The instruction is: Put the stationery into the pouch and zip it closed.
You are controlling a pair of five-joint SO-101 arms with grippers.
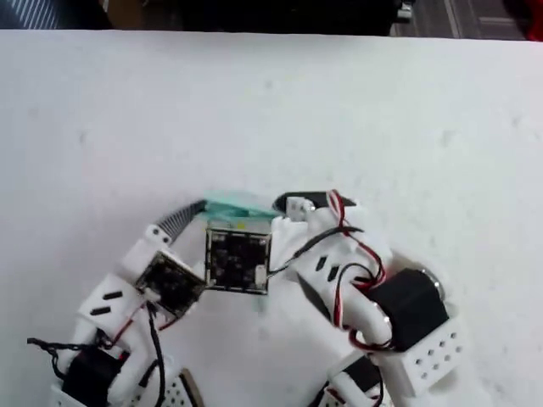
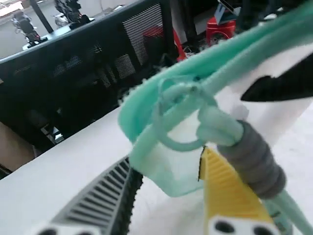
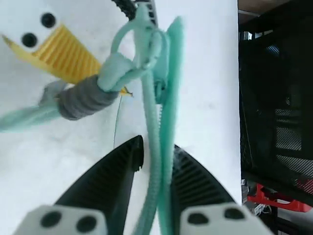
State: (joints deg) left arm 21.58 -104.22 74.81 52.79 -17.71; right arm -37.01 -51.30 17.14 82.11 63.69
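High view: bright, even overhead light, the white table (image 1: pixel 356 110) washed pale ahead of both my grippers, with faint soft shadows close under my arms. Left wrist view: my left gripper (image 2: pixel 166 196) and the pouch (image 2: pixel 166 171) before it are well lit, the table beside them glares white, and the black grille (image 2: pixel 73 93) beyond sits in dim light. Right wrist view: the table around my right gripper (image 3: pixel 156 147) glares white, and the space off to its side is dark.
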